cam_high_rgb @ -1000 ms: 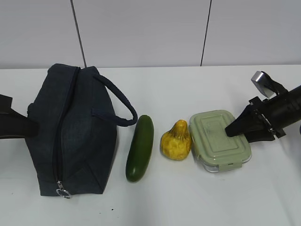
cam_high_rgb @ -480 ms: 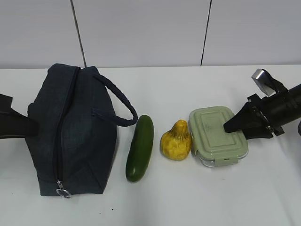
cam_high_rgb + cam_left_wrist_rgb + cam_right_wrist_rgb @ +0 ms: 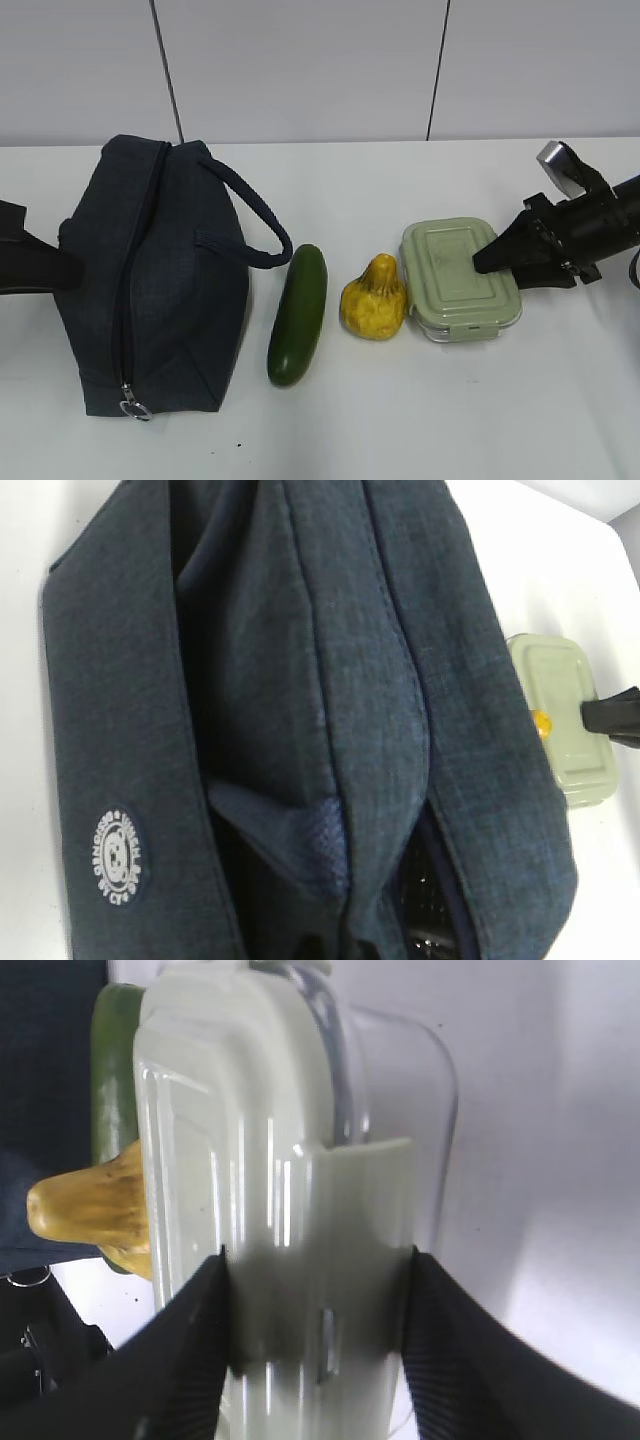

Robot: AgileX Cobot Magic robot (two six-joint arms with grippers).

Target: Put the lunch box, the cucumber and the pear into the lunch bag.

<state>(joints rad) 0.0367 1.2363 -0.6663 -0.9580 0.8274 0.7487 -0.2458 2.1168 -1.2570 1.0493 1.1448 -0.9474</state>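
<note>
Nothing bagged yet: right gripper (image 3: 318, 1335) fingers clamp the box (image 3: 460, 279) by its right end, cucumber (image 3: 298, 314) and pear (image 3: 374, 299) lie between it and the bag (image 3: 150, 275), left fingers pressed together.

You are looking at a white table (image 3: 400, 180). On it, left to right: the lunch bag (image 3: 150, 280) lying on its side, the cucumber (image 3: 298, 315) just beside the bag, the pear (image 3: 374, 299), and the lunch box (image 3: 455, 279), close against the pear.
</note>
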